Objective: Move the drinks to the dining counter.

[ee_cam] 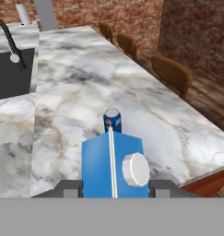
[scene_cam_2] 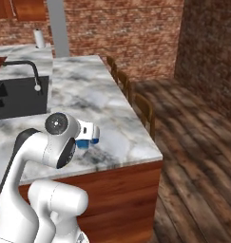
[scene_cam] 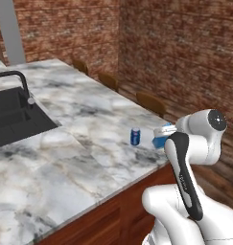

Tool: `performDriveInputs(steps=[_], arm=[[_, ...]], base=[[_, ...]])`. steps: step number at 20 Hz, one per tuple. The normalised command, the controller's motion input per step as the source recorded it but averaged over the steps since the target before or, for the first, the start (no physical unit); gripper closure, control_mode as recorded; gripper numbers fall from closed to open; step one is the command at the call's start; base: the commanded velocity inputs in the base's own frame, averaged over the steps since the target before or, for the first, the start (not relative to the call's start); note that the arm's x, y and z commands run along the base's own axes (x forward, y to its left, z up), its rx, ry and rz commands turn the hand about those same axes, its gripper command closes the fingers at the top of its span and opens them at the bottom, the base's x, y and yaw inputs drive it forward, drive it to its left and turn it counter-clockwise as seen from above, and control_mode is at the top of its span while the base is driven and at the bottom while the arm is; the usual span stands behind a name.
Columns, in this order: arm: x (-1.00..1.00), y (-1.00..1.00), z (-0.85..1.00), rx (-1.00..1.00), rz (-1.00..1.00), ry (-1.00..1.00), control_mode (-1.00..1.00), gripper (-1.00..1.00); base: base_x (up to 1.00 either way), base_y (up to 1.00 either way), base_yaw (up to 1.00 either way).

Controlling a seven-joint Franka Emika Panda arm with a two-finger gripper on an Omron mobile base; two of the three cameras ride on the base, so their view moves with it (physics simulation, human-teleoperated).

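Hand view: my gripper [ee_cam: 114, 190] is pinching the blue carton [ee_cam: 113, 165], one finger against each side, its white cap facing the camera. The carton hangs above the near part of the dining counter [ee_cam: 76, 83], not yet set down as far as I can judge. Just beyond the carton, a blue-and-white can [ee_cam: 112, 120] stands upright on the marble.

Landmark: the can. In the left base view the carton [scene_cam: 161, 139] sits just beside the can [scene_cam: 135, 136], on the side toward the counter's edge. The black sink [scene_cam: 12, 119] and the faucet [scene_cam: 15, 81] lie well beyond the can, toward the far left.

Risks, as judgement:
- Lowering straight ahead could clip the can and tip it; the gap looks small.
- Releasing too close to the edge could let the carton topple to the floor.
- Releasing while tilted could lay the carton on its side.

Surface: grey-white veined marble on a reddish-brown wood base, flat and glossy, likely slippery. Room: brick walls, plank floor, wooden chairs [ee_cam: 171, 73] along the counter's far side from the can.
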Motion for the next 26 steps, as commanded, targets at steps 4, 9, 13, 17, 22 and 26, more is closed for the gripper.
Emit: performDriveInputs(steps=[4, 9, 13, 17, 22, 26], arm=[[0.00, 0.00, 0.00, 0.00, 0.00, 0.00, 1.00, 1.00], [0.00, 0.00, 0.00, 0.00, 0.00, 0.00, 1.00, 1.00], [0.00, 0.00, 0.00, 0.00, 0.00, 0.00, 1.00, 1.00], [0.00, 0.00, 0.00, 0.00, 0.00, 0.00, 1.00, 1.00], [0.00, 0.00, 0.00, 0.00, 0.00, 0.00, 1.00, 1.00], [0.00, 0.00, 0.00, 0.00, 0.00, 0.00, 1.00, 1.00]], base=[[0.20, 0.00, 0.24], [0.23, 0.00, 0.25], [0.20, 0.00, 0.26], [0.22, -0.03, 0.26], [0.21, -0.06, 0.26], [0.22, -0.07, 0.25]])
